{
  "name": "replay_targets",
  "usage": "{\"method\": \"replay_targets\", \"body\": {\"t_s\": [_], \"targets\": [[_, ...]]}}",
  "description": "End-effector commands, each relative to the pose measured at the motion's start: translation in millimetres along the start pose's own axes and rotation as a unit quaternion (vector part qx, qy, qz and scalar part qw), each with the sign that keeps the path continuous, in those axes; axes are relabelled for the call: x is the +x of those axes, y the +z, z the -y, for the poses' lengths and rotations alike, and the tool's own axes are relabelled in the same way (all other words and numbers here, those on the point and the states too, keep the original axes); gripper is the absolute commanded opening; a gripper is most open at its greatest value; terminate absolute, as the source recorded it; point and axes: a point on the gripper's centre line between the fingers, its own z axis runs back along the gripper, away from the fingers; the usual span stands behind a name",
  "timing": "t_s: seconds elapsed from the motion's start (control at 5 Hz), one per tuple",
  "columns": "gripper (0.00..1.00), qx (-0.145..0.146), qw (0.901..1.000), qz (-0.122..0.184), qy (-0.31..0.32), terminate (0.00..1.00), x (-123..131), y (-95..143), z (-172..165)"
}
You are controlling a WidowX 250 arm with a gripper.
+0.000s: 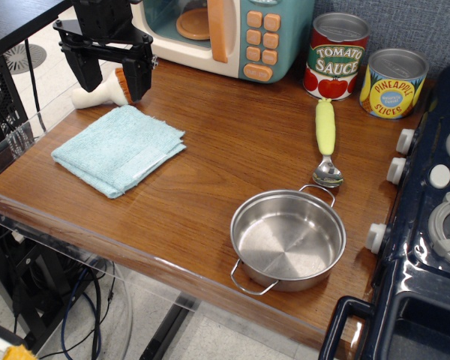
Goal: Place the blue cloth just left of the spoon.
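Observation:
The blue cloth (118,148) lies folded flat on the wooden table at the left. The spoon (326,141) lies to the right of the middle, its yellow-green handle pointing to the back and its metal bowl toward the front, next to the pot's handle. My gripper (109,77) hangs at the back left, just above and behind the cloth's far edge. Its two black fingers are spread apart and hold nothing.
A steel pot (288,238) stands at the front right. A toy microwave (225,30), a tomato sauce can (336,56) and a pineapple can (392,83) line the back. A toy stove (427,225) is at the right. A white-handled brush (97,94) lies behind the gripper.

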Motion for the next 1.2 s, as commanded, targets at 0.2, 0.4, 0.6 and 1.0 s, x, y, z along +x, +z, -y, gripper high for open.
{"method": "replay_targets", "body": {"t_s": [0.2,0.4,0.6,1.0], "targets": [[1.00,0.022,0.9991,0.000,0.038,0.00,-4.8,-24.5,-6.7],[1.00,0.059,0.9970,-0.017,0.047,0.00,-11.7,-53.4,-19.6],[1.00,0.068,0.9964,-0.010,0.051,0.00,-17.6,-72.1,-26.1],[1.00,0.025,0.9991,-0.028,0.018,0.00,-16.5,-89.9,-6.2]]}}
